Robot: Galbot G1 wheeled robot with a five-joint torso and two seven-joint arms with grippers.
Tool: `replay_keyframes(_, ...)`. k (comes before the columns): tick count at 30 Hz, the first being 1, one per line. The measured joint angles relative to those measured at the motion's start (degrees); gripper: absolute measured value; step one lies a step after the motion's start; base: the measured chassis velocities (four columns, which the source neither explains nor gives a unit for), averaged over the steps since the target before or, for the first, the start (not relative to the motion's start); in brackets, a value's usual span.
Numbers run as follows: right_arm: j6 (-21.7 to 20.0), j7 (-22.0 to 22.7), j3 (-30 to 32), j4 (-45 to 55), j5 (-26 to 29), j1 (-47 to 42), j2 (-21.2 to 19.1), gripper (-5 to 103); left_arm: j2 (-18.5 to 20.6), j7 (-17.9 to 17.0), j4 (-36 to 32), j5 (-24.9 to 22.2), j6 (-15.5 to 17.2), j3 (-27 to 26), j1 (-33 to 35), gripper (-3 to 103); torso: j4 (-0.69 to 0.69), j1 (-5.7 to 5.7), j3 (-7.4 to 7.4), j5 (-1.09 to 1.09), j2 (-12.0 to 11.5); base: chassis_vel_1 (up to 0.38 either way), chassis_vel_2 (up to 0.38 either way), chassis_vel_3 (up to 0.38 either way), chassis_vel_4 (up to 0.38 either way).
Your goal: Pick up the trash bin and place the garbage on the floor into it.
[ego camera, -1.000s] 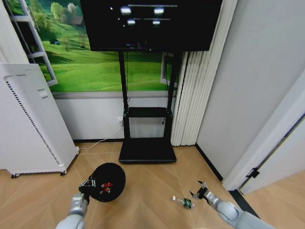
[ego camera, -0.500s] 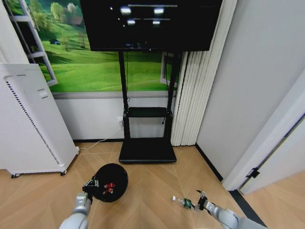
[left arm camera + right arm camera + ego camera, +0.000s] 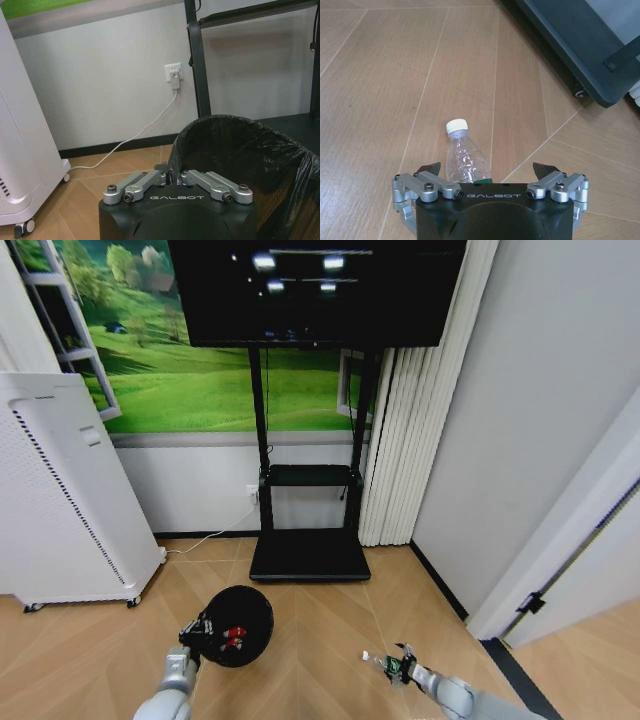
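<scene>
The black trash bin (image 3: 240,625) with its black liner (image 3: 235,150) is held at the rim by my left gripper (image 3: 196,631), which is shut on the near edge (image 3: 172,176). Red scraps of garbage (image 3: 233,631) lie inside the bin. A clear bottle (image 3: 465,159) with a white cap and green label lies on its side on the wood floor (image 3: 383,664). My right gripper (image 3: 487,170) is open and low over the bottle's label end, one finger on each side, and sits just right of the bottle in the head view (image 3: 405,668).
A black TV stand base (image 3: 309,555) on castors stands behind the bin, its corner close to the bottle (image 3: 600,75). A tall white appliance (image 3: 60,500) stands at the left, plugged into a wall socket (image 3: 174,76). A wall and door frame (image 3: 540,580) close the right side.
My left gripper has carried the bin a little to the right. My right gripper has moved left across the floor and now straddles the bottle.
</scene>
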Motion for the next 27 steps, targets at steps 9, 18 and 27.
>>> replay_keyframes(9, -0.17, -0.55, -5.32, -4.64, 1.2, 3.72, 2.43, 100, 0.05, 0.0, -0.05, -0.03, -0.01, 0.05, -0.01, 6, 0.0, 0.0, 0.0, 0.01, 0.0, 0.0, 0.0, 0.0, 0.0)
replay_keyframes(18, 0.28, -1.74, -7.08, -12.75, 0.97, 6.16, 7.25, 100, 0.19, 0.0, -0.27, -0.17, -0.11, -0.18, 0.38, 6, 0.01, 0.0, 0.0, 0.0, 0.0, 0.0, 0.0, 0.0, 0.0)
replay_keyframes(27, 1.43, -5.18, -7.45, -15.91, -0.2, 6.55, 8.83, 87, 0.39, 0.02, 0.03, -0.22, -0.35, -0.25, 0.41, 6, 0.0, 0.0, 0.0, 0.0, 0.0, 0.0, 0.0, 0.0, 0.0)
